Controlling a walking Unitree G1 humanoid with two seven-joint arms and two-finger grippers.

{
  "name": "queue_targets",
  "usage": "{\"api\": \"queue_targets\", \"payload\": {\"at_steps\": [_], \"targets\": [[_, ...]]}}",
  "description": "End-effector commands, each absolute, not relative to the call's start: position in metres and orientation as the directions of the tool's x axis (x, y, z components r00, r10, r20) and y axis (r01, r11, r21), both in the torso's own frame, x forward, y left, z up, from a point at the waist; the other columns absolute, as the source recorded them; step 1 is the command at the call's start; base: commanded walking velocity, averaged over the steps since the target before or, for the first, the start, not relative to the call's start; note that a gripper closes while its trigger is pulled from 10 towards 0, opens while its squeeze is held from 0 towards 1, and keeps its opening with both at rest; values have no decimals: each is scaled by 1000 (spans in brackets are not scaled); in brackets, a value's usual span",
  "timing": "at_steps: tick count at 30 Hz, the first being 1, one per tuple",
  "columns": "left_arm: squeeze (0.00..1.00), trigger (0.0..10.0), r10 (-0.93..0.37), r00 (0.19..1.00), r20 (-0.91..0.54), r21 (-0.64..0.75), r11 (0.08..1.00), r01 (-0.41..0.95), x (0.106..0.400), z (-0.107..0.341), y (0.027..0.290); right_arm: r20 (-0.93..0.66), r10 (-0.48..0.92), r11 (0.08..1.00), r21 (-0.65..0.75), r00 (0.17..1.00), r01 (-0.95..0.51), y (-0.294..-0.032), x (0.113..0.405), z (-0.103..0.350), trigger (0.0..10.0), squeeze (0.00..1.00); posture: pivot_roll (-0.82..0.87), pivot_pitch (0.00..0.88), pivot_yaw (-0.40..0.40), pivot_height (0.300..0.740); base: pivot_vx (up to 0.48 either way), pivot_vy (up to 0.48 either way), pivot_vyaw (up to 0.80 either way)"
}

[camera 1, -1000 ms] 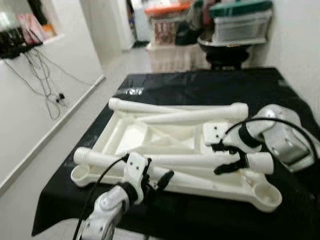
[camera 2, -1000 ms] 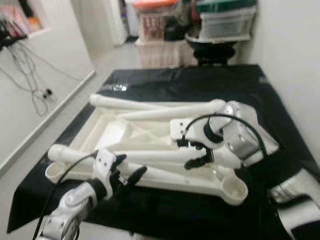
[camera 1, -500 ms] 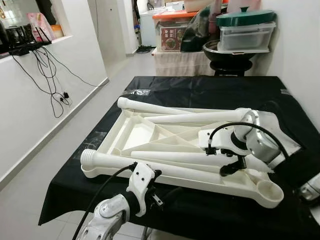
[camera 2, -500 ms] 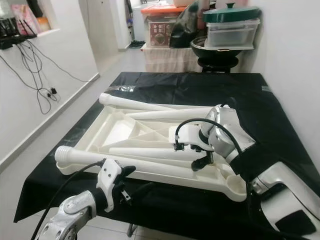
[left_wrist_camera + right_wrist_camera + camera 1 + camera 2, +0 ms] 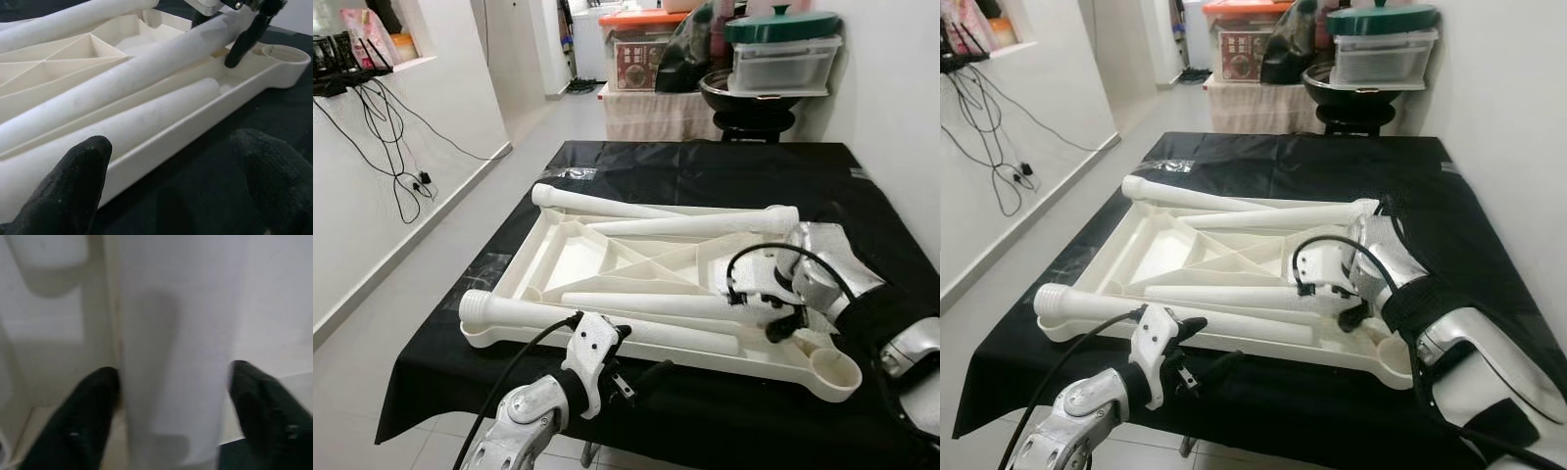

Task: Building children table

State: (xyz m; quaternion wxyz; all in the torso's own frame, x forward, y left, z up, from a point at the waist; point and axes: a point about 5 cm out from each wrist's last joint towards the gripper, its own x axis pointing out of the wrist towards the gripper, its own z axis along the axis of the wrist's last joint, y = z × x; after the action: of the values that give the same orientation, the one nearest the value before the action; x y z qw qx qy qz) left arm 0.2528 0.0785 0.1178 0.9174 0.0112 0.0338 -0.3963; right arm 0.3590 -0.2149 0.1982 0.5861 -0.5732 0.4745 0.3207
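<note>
Left eye view: a white plastic tabletop [image 5: 607, 257] lies upside down, ribbed underside up, on a table [image 5: 705, 166] covered with a black sheet. Its long axis runs from the robot's near left toward the right. An empty round leg socket [image 5: 833, 369] sits at its near right corner.

Four white legs lie on or in it. The nearest leg [image 5: 597, 325] lies along the near edge, threaded end pointing left and overhanging the corner. A second leg [image 5: 656, 305] lies just behind it, roughly parallel. Two more, a far-left leg [image 5: 607, 208] and a far-right leg [image 5: 705, 224], lie across the far side and converge toward the right.

The right hand [image 5: 766, 315] is at the right end of the second leg. In the right wrist view its fingers [image 5: 83, 421] stand on either side of that leg, touching or nearly so; a firm clamp cannot be confirmed.

The left hand [image 5: 631, 377] is poised at the near edge of the table, just in front of the tabletop. In the left wrist view its fingers [image 5: 73, 186] are spread apart, empty.

Storage boxes [image 5: 783, 59] stand beyond the table.
</note>
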Motion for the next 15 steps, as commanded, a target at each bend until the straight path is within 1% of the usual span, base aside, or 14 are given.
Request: {"api": "queue_targets", "payload": {"at_steps": [1,12,15], "targets": [[0,10000,-723,686,-87,9,688,726,253,118,80,-894,-190,100,-430,407,-897,-212,365,211,0,0,-56,22,37,740,0,0,0],[0,10000,-721,689,-76,17,690,723,253,121,80,-889,-185,93,-439,418,-893,-211,369,216,0,0,-60,21,37,740,0,0,0],[0,10000,-723,688,-72,22,688,725,254,122,79,-901,-131,94,-426,413,-900,-210,366,224,0,0,-62,17,37,740,0,0,0]]}}
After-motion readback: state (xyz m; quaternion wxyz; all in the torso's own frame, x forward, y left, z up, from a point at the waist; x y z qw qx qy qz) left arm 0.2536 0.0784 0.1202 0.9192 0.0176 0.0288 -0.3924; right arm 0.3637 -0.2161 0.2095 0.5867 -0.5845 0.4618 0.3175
